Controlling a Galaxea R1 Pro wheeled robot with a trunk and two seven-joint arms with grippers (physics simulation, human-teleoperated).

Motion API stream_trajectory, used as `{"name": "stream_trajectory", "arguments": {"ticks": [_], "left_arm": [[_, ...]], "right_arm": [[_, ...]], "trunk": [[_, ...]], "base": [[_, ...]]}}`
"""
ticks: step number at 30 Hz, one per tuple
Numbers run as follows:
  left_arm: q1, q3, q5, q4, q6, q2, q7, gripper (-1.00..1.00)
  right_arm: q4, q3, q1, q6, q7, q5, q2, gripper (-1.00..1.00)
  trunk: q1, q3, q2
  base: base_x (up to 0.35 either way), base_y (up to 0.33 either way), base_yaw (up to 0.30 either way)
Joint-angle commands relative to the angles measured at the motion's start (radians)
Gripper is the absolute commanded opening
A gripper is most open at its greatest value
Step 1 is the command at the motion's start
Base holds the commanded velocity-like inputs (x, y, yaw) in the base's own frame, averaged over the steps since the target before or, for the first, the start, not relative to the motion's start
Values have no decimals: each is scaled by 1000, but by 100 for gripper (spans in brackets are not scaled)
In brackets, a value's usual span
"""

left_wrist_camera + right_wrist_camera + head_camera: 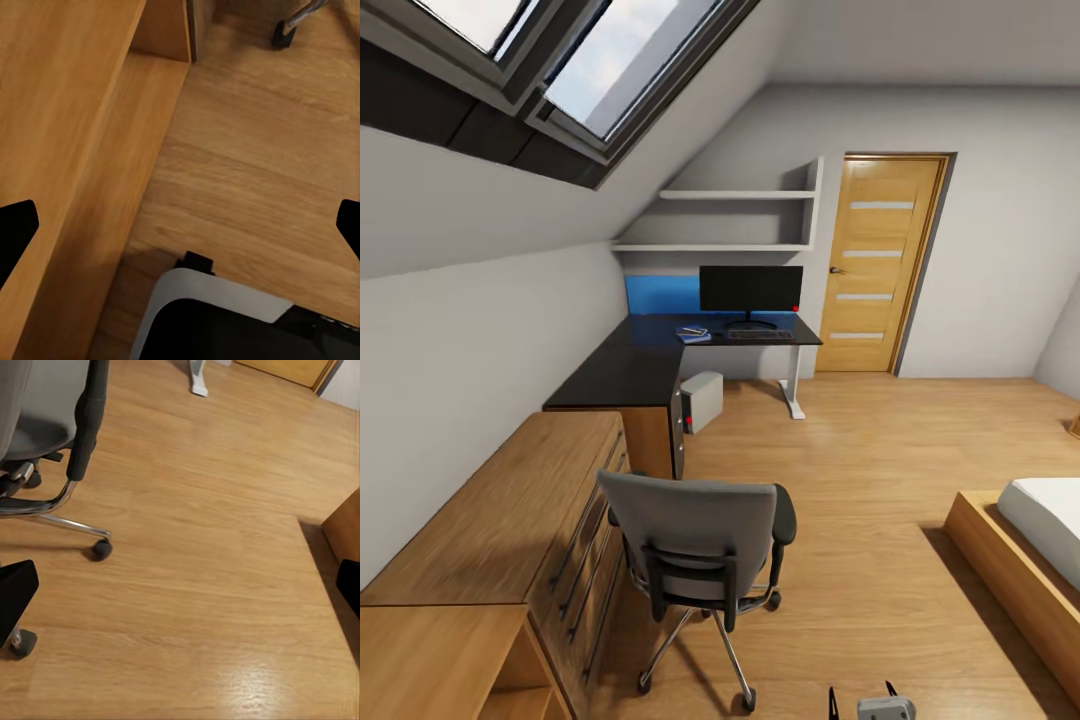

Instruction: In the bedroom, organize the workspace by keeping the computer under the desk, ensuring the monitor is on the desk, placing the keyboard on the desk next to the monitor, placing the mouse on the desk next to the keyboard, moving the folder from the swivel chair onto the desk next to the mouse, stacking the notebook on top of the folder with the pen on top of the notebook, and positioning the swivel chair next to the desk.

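The swivel chair (700, 560) stands well short of the desk (650, 365), its back toward the robot. Left gripper (180, 225) and right gripper (180, 585) both spread, empty; the right is judged nearer.

Carrying, on the black L-shaped table (622, 372): the monitor (750, 289) by the wall, the keyboard (759, 335) just before it, the blue folder (693, 335) beside that with something small lying on top. Bearing, on the wood floor (860, 480): the computer (702, 400) under the table, the swivel chair (700, 560) well apart.
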Motion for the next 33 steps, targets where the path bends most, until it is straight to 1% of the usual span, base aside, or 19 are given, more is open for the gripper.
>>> {"name": "stream_trajectory", "arguments": {"ticks": [1, 7, 17, 18, 20, 21, 22, 23, 24, 25, 26, 30, 33], "left_arm": [[0, -7, 6, -2, -1, 0, 8, 100], [0, -6, 8, -3, 0, -2, 9, 100], [0, -7, 10, -2, 8, -3, 13, 100], [-8, -7, 8, -35, 32, -34, 13, 100], [-18, -7, 7, -58, 48, -43, 14, 100], [-33, -7, 6, -84, 77, -53, 14, 100], [-107, -8, 2, -162, 225, -79, 18, 100], [-224, -8, 3, -192, 368, -88, 19, 100], [-242, -8, 3, -194, 383, -88, 20, 100], [-272, -8, 3, -197, 405, -89, 19, 100], [-313, -8, 4, -196, 431, -90, 15, 100], [-326, -8, 4, -110, 428, -88, 10, 100], [-327, -9, 3, -85, 410, -88, 10, 100]], "right_arm": [[2, 9, -1, -2, -5, -4, 0, 100], [1, 10, -1, -2, -5, -5, -6, 100], [-3, 10, -1, -2, -5, -5, -6, 100], [-3, 7, -1, -1, -5, -6, -7, 100], [-4, 6, 0, -1, -5, -5, -7, 100], [-5, 6, -1, -1, -5, -4, -7, 100], [-15, 5, -1, -1, -6, -2, -6, 100], [-48, 4, -5, 0, -9, -2, -6, 100], [-52, 4, -6, 1, -10, -2, -6, 100], [-58, 4, -8, 1, -10, -3, -6, 100], [-74, 4, -12, 1, -11, -4, -5, 100], [-84, 3, -14, -1, -9, -6, -5, 100], [-81, 5, -14, -1, -8, -7, -6, 100]], "trunk": [[4, -4, -8], [27, -23, -50], [65, -54, -120], [69, -58, -127], [77, -64, -141], [81, -67, -148], [85, -70, -155], [88, -73, -162], [92, -76, -169], [96, -80, -176], [100, -83, -183], [115, -95, -211], [127, -105, -232]], "base": [[0, 3, 0], [0, 1, 0], [0, 0, 0], [0, 0, 0], [0, 0, 0], [0, 0, 0], [0, 0, 0], [0, 0, 0], [0, 0, 0], [0, 0, 0], [0, 0, 0], [0, 0, 0], [0, 0, 0]]}}
